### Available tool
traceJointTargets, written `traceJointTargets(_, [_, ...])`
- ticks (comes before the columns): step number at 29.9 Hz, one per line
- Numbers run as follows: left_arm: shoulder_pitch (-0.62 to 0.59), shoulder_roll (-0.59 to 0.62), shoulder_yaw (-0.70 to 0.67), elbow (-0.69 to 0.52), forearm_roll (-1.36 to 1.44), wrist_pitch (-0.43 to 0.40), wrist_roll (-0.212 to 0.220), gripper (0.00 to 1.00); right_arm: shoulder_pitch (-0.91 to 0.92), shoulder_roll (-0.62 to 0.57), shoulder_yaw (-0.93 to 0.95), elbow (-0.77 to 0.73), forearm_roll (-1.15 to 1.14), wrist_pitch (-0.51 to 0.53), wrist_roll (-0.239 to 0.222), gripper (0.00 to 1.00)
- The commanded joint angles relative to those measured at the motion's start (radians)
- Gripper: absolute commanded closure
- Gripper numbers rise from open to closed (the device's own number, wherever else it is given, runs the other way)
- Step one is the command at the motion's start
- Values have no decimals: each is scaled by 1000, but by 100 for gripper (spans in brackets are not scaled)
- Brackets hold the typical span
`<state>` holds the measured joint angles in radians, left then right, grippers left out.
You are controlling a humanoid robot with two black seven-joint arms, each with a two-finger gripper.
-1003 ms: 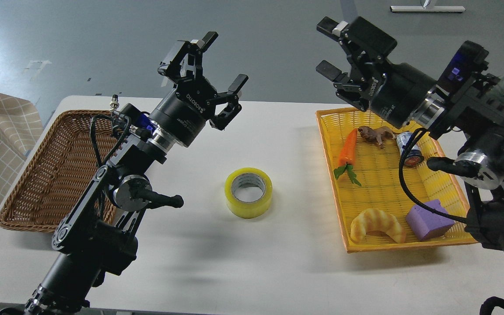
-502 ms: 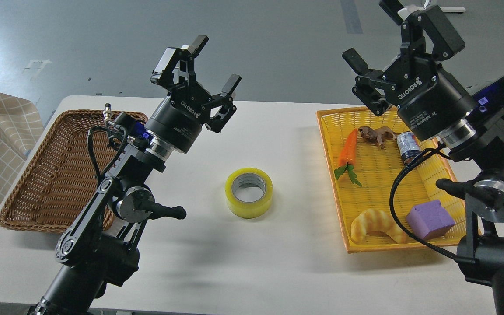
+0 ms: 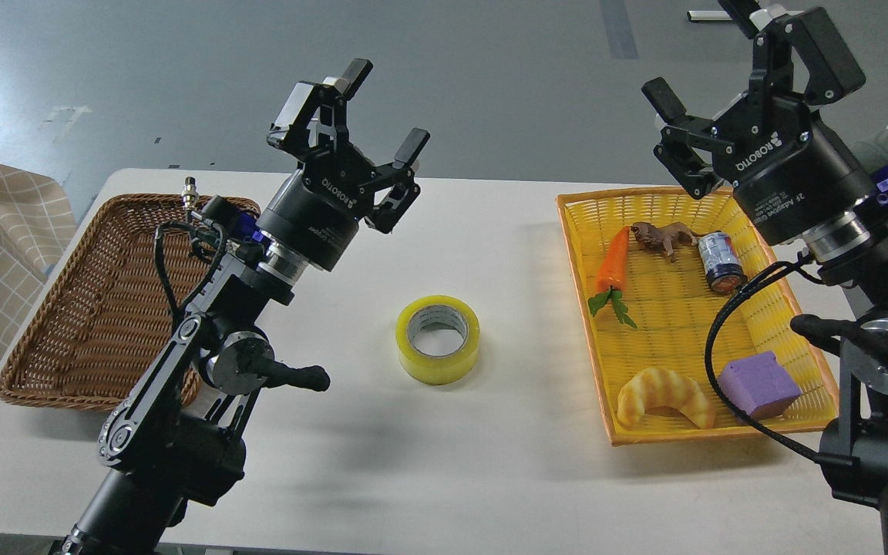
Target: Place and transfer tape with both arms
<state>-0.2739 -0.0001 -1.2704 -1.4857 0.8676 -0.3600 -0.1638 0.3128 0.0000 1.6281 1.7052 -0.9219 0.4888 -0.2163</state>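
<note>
Head view: both end effectors raised, open.

tape [image 3: 438, 339] lies flat alone mid-table, bare white table [image 3: 490, 478] on every side of it, so you can come at it from above or either flank | brown wicker basket [image 3: 97, 301] well left, yellow tray [image 3: 729, 432] well right | left gripper [image 3: 386, 108] and right gripper [image 3: 702, 54] both raised, fingers spread, clear of the tape
</note>
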Motion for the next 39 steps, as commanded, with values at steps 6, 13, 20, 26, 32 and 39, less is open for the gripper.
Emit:
traceJointTargets(6, [-27,0,-1,-21,-9,-2,7,2,3,0,0,-4,83,0,-2,0])
traceJointTargets(13, [-48,0,-3,-4,-15,-66,0,2,0,0,-11,-4,150,0,-8,0])
traceJointTargets(20, [-59,0,-9,28,-16,-129,-52,2,32,0,-14,-10,143,0,-14,0])
traceJointTargets(26, [-64,0,-9,47,-6,-120,-80,2,28,0,-19,-21,138,0,-14,0])
traceJointTargets(32, [-59,0,-3,53,-6,-120,-74,2,42,0,-17,-39,138,0,-14,0])
traceJointTargets(39, [-80,0,13,53,11,-120,-25,2,42,0,-19,-41,141,0,-15,0])
